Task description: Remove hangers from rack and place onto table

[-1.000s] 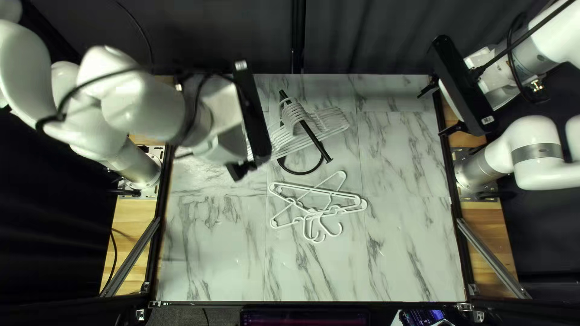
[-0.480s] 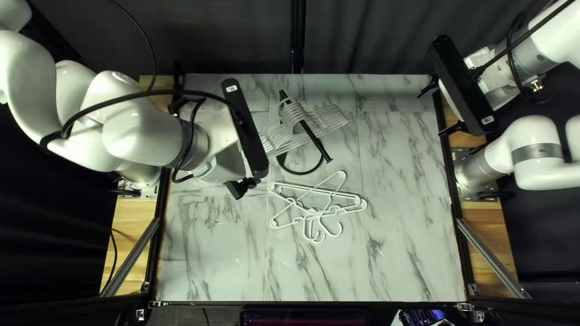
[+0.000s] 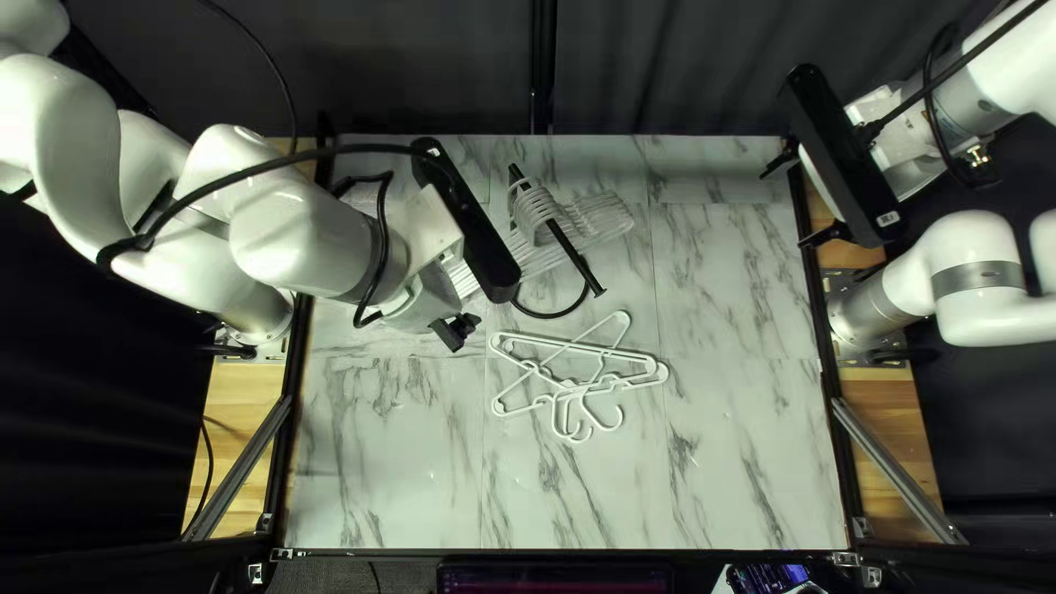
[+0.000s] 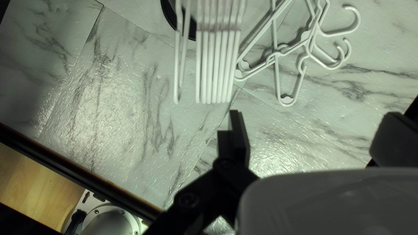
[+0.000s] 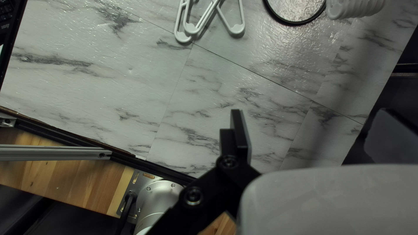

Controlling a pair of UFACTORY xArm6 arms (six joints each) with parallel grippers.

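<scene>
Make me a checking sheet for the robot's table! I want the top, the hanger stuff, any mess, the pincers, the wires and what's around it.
Surface: marble-patterned table.
Job's things: a row of white hangers on the black rack; overlapping loose hangers on the table.
Clutter: a keyboard beyond the table's near edge.
Grippers: left pincer and right pincer both open, holding nothing.
Cables: black cable along the left arm.
Surroundings: dark curtain behind.
</scene>
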